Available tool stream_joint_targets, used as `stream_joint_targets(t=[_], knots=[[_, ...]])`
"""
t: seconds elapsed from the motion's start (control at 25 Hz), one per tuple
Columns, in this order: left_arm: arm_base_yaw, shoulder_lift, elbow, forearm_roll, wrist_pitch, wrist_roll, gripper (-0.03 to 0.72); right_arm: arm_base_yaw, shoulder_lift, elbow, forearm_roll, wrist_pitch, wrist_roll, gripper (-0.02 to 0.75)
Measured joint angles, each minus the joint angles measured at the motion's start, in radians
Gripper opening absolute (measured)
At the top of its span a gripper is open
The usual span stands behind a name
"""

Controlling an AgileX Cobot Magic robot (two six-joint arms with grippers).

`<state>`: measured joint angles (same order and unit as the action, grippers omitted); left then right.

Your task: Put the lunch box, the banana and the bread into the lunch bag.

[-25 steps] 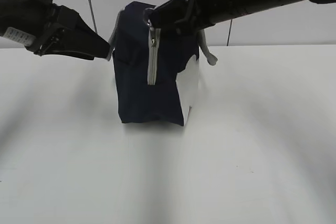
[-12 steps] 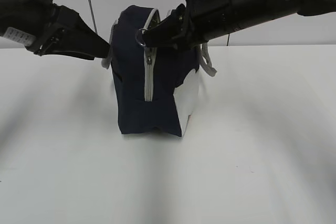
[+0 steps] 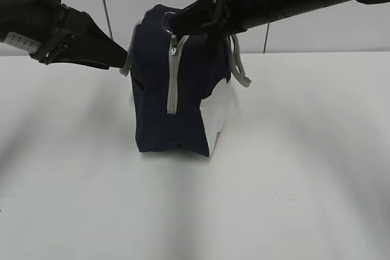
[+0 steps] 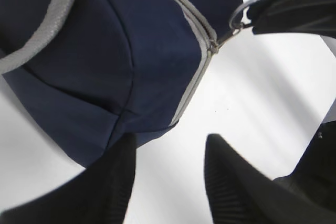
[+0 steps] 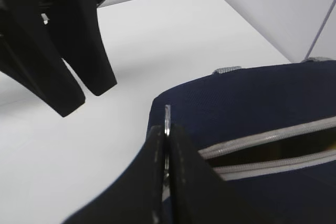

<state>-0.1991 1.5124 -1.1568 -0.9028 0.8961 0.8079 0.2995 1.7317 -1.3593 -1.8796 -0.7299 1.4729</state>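
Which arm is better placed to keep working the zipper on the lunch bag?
Right. The right claw is shut on the zipper pull ring of the lunch bag; the left claw hangs open, holding nothing.

white table (image 3: 292,181), lunch bag (image 3: 155,120) seemingly upright on it

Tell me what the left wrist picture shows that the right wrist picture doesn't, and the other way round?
Only the left wrist view shows the closed grey zipper strip running down the end of the lunch bag, the slider at its top, and a grey strap handle.

Only the right wrist view shows the bag's top, where the zipper gapes open onto a dark inside.

Both show the navy bag, the white table, and the metal pull ring pinched by the right gripper. The left gripper has its fingers spread, holding nothing.
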Motion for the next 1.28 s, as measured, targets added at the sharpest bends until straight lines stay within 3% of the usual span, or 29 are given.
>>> stream_joint_targets(t=[1.28], knots=[[0.0, 0.0, 0.0, -0.004, -0.001, 0.011, 0.316, 0.0, 0.065, -0.114, 0.0, 0.174, 0.0, -0.016]])
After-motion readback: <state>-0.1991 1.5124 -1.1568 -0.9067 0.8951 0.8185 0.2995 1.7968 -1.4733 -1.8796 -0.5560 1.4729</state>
